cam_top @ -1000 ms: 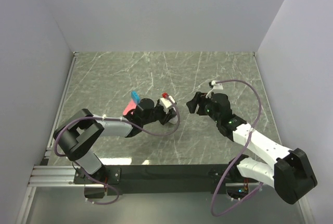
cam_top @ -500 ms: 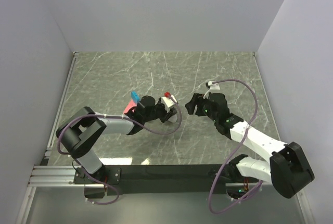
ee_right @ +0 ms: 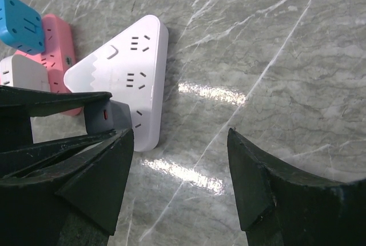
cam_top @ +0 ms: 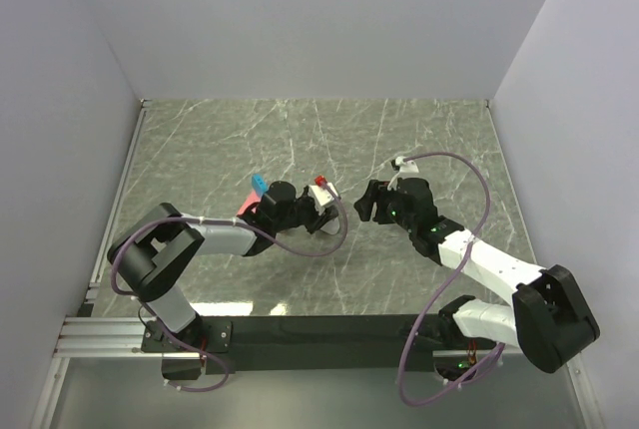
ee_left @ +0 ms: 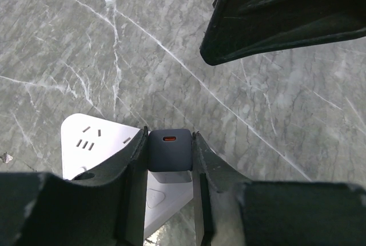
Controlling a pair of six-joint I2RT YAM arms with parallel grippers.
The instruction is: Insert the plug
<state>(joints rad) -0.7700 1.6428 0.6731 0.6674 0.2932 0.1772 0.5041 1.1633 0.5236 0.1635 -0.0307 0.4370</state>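
Note:
My left gripper (ee_left: pixel 169 138) is shut on a dark grey plug (ee_left: pixel 169 150) with an orange port on its end face. It holds the plug over a corner of the white triangular power strip (ee_left: pixel 94 143). I cannot tell if the plug touches the strip. In the right wrist view the plug (ee_right: pixel 108 117) sits at the strip's (ee_right: pixel 134 68) near left edge. My right gripper (ee_right: pixel 180 160) is open and empty, just right of the strip. In the top view the left gripper (cam_top: pixel 318 214) and right gripper (cam_top: pixel 365 202) face each other closely at mid table.
A pink power strip (ee_right: pixel 54 51), a blue adapter (ee_right: pixel 22 24) and a white cube (ee_right: pixel 20 73) lie left of the white strip. A right finger (ee_left: pixel 286 17) looms at the top of the left wrist view. Purple cables loop around both arms.
My right gripper has moved down a little. My left gripper has stayed nearly still with the plug in it.

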